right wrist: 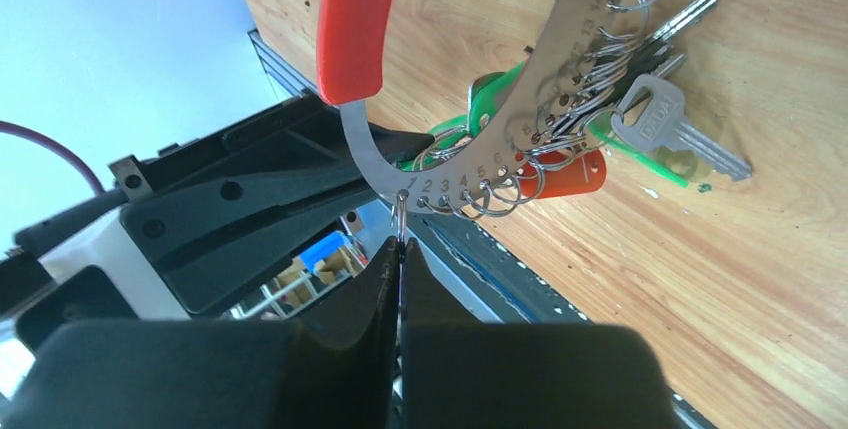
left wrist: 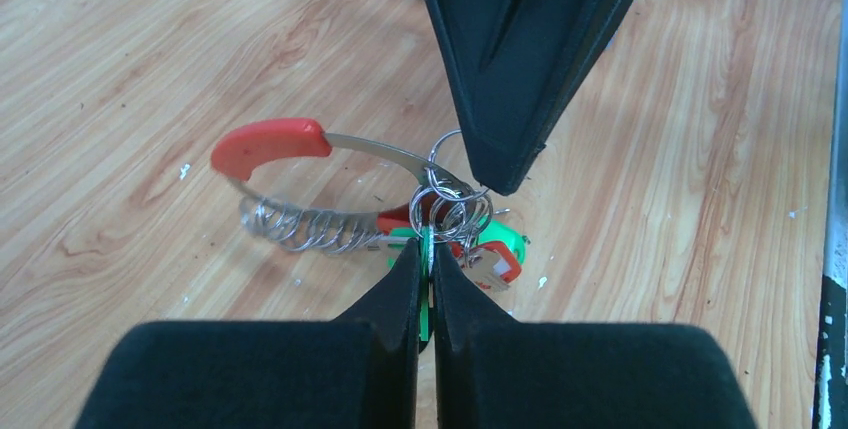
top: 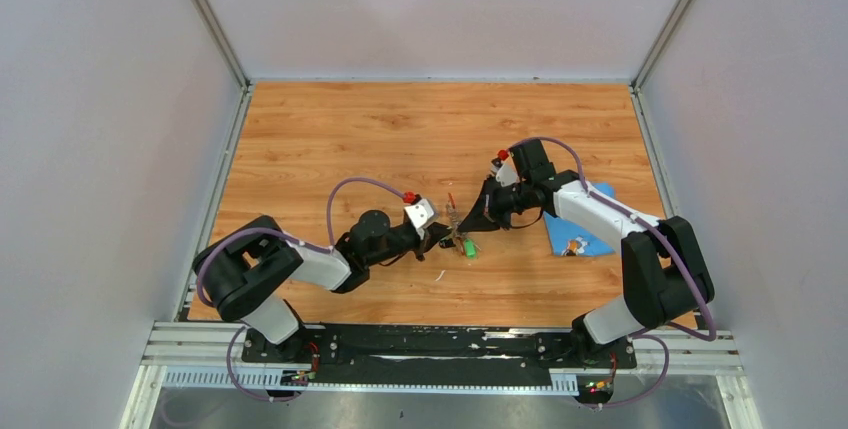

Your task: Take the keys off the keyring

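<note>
The keyring point(left wrist: 385, 154), a silvery band with a red curved part point(left wrist: 270, 144) and a row of small wire rings, hangs just above the wooden table. Several keys with green or red caps point(right wrist: 570, 174) dangle from it, among them a bare silver key point(right wrist: 665, 124). My left gripper point(left wrist: 427, 254) is shut on a green-capped key point(left wrist: 426, 317) hanging on the ring. My right gripper point(right wrist: 400, 244) comes from the opposite side and is shut on the small wire ring at the band's first hole point(right wrist: 402, 199). In the top view both grippers point(top: 447, 239) point(top: 478, 219) meet at the keyring point(top: 460, 231) mid-table.
A blue cloth point(top: 582, 229) lies on the table to the right, under the right arm, with a small orange item point(top: 573, 246) on it. White walls enclose the table on three sides. A metal rail point(top: 440, 354) runs along the near edge.
</note>
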You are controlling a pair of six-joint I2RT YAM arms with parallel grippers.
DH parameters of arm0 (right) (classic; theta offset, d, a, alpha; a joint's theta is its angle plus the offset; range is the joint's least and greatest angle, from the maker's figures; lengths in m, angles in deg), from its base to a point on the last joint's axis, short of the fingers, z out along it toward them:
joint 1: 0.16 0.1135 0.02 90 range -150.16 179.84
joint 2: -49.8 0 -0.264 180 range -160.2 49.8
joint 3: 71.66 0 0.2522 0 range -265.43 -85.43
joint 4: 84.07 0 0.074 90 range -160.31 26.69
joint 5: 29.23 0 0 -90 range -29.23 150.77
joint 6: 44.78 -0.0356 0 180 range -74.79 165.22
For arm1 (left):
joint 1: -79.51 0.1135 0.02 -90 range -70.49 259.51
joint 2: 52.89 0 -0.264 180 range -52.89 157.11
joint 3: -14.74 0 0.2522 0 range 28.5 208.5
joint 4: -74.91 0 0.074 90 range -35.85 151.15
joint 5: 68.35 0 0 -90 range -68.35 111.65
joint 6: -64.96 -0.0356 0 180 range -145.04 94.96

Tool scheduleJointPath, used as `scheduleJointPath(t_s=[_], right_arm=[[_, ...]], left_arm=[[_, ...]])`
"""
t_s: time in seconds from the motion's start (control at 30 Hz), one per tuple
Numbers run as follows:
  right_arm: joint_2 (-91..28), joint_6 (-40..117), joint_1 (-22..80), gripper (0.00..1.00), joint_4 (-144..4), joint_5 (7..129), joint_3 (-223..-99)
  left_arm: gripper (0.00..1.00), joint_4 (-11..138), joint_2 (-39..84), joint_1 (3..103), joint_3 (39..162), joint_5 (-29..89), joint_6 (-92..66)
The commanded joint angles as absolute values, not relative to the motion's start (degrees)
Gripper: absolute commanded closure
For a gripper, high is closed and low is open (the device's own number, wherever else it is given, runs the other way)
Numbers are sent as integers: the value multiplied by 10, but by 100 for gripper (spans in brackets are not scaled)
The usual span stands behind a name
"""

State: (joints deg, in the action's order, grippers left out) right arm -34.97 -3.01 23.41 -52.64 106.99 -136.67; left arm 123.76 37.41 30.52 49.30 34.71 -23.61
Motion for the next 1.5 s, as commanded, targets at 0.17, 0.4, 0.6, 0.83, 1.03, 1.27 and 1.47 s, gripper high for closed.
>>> scheduleJointPath(t_s=[0.17, 0.4, 0.6, 0.83, 1.03, 1.27, 1.47], right_arm=[[-339, 104, 229, 99, -467, 1110, -1359], [-339, 173, 234, 100, -443, 1076, -1352], [-339, 235, 246, 99, -392, 1025, -1369], [-361, 292, 268, 100, -350, 987, -1394], [-390, 322, 297, 99, -327, 970, -1417], [-415, 342, 319, 100, -306, 954, -1436], [-434, 350, 331, 99, -297, 944, -1452]], left_arm=[[100, 1133, 324, 305, 514, 315, -273], [100, 1091, 324, 289, 528, 336, -314], [100, 1047, 322, 267, 552, 308, -358], [100, 1026, 318, 250, 565, 304, -394], [100, 1025, 318, 230, 562, 292, -424], [100, 1025, 318, 214, 565, 276, -447], [100, 1026, 322, 204, 567, 293, -448]])
